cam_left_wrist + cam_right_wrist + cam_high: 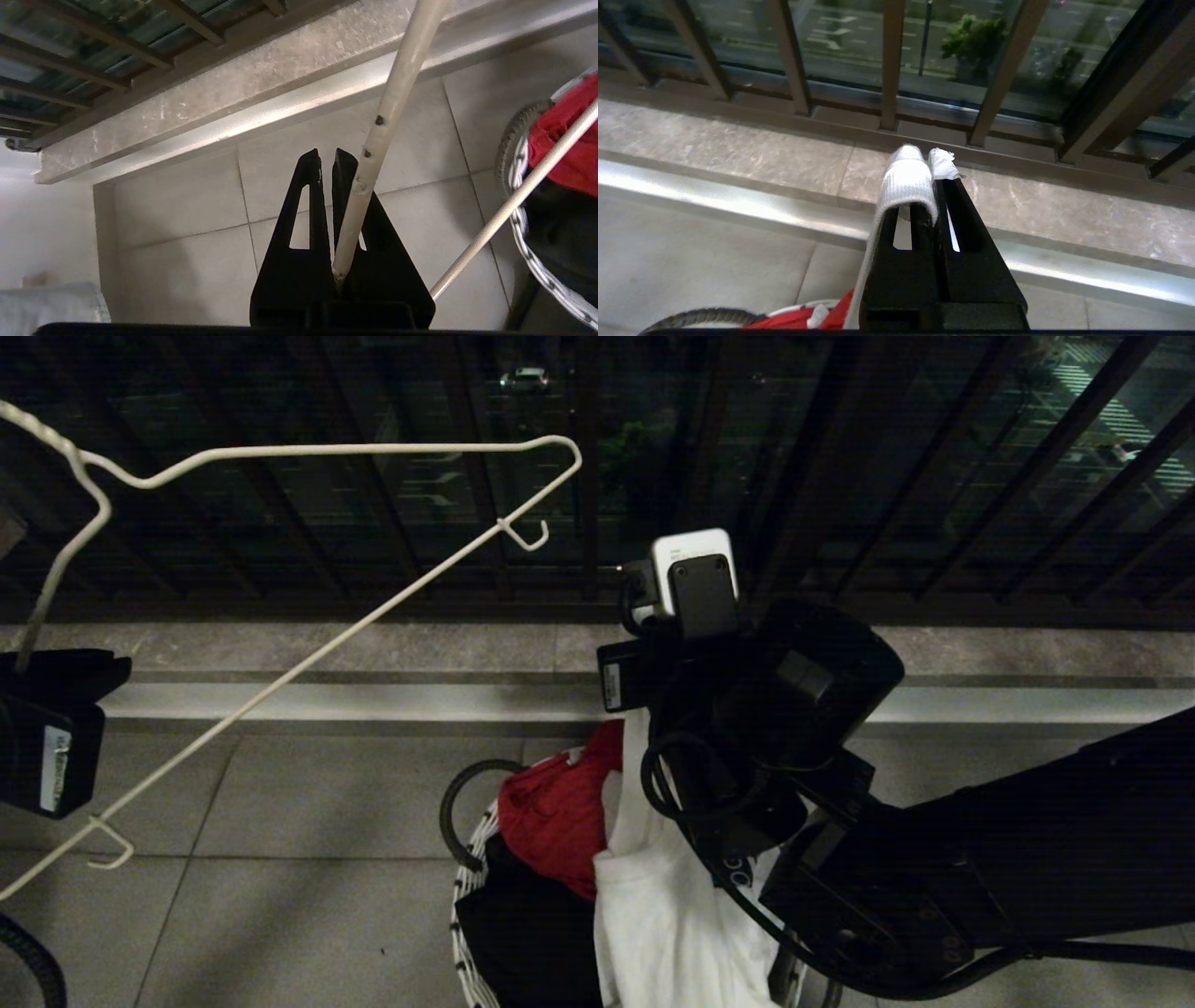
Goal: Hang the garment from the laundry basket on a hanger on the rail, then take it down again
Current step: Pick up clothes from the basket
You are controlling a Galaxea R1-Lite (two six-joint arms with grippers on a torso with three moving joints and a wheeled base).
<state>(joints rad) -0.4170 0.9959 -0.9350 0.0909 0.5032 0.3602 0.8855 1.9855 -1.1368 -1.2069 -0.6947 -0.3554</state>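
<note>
On a pale grey tiled balcony floor (327,803) below a dark brown barred railing (747,448), the left gripper (327,156), left of the small round white woven basket (464,905), clamps the thin white wire hanger (308,663). Above the basket, the right gripper (930,161) pinches the white T-shirt (663,915), its print partly showing; red cloth (551,812) and black garment (523,924) stay inside, basket partly cropped

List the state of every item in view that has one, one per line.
Hanger: off any rail, tilted, held by the left end effector.
T-shirt: partly lifted from the basket, its edge pinched in the right end effector.
Laundry basket: on the floor, holding red cloth and black garment.
</note>
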